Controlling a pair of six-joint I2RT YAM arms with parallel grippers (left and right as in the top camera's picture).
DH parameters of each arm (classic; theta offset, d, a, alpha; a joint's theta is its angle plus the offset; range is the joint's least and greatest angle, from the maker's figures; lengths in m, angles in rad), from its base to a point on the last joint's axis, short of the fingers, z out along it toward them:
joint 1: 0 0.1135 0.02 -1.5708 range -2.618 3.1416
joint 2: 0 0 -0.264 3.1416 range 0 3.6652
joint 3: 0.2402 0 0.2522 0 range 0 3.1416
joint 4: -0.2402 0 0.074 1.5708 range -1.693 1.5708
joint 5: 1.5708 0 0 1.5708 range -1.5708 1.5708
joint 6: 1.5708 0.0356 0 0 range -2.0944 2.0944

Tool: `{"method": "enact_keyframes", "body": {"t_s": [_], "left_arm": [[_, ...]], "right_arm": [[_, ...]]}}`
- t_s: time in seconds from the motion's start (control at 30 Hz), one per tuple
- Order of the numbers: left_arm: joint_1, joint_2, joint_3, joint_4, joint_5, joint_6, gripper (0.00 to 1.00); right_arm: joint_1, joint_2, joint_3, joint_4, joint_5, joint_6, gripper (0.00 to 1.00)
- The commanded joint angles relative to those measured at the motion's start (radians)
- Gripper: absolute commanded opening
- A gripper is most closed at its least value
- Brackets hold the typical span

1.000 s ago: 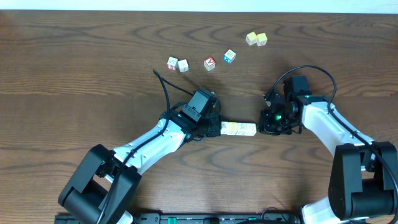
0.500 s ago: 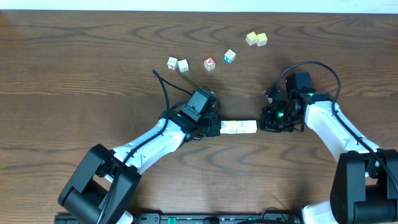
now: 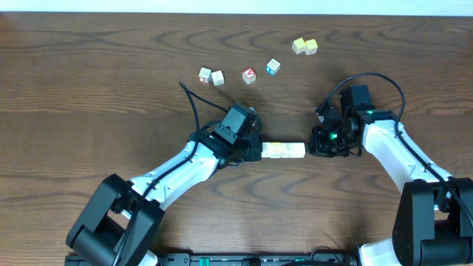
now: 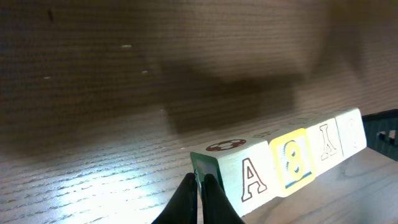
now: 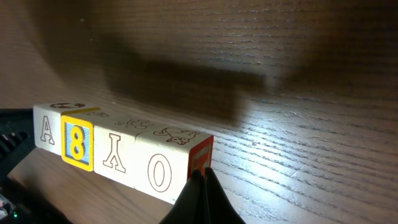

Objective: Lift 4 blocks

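Four blocks (image 3: pixel 284 151) form one tight row between my two grippers at mid-table. In the left wrist view the row (image 4: pixel 292 163) shows the faces A, a yellow-framed 8, Y and one more. In the right wrist view the blocks (image 5: pixel 118 152) read A, 8, Y, O, with a red end face. My left gripper (image 3: pixel 259 151) (image 4: pixel 200 186) is shut, its tips pressed against the A end. At the O end my right gripper (image 3: pixel 310 151) (image 5: pixel 202 182) is shut and pushes on the red face. The row's shadow lies apart from it on the wood, so it seems raised off the table.
Loose cubes lie at the far side: two whitish ones (image 3: pixel 205 74) (image 3: pixel 217 77), a red-faced one (image 3: pixel 249 74), a blue-faced one (image 3: pixel 273 66) and a yellow-green pair (image 3: pixel 304 46). The left arm's cable (image 3: pixel 194 100) loops over the table.
The row and both gripper tips have barely moved in the overhead view. The right arm has risen slightly. Both grippers stay shut.
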Motion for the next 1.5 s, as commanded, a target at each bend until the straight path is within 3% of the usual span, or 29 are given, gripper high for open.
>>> {"method": "enact_keyframes", "body": {"t_s": [0.0, 1.47], "left_arm": [[-0.030, -0.032, 0.019, 0.040, 0.153, -0.003, 0.07], [-0.029, -0.128, 0.019, 0.040, 0.152, -0.028, 0.07]], "right_arm": [[0.023, -0.022, 0.026, 0.003, -0.253, 0.019, 0.01], [0.023, -0.150, 0.039, -0.031, -0.246, 0.063, 0.01]]}}
